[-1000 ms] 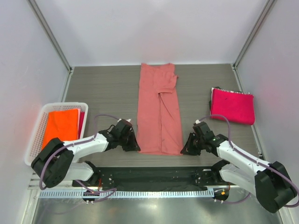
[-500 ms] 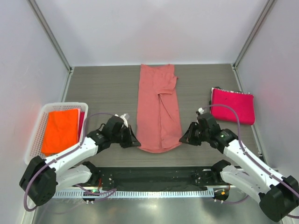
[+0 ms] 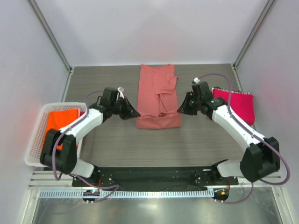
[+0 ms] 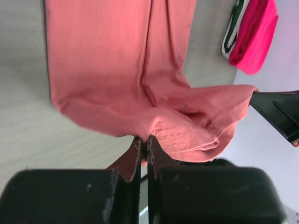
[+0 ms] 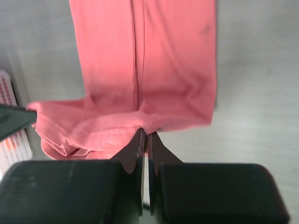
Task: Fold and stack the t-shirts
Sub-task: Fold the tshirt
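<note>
End effectors (image 3: 134, 114), salmon-pink t-shirt (image 3: 157, 86) — hem carried back

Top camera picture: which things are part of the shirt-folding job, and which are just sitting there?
Part of the job:
salmon-pink t-shirt, pinched by the left gripper and the right gripper
folded magenta t-shirt
orange t-shirt

Just sitting there:
white lattice basket, with the orange t-shirt inside
grey table

Overhead camera looks down; both wrist cameras closely share the salmon-pink shirt (image 3: 157, 91).
</note>
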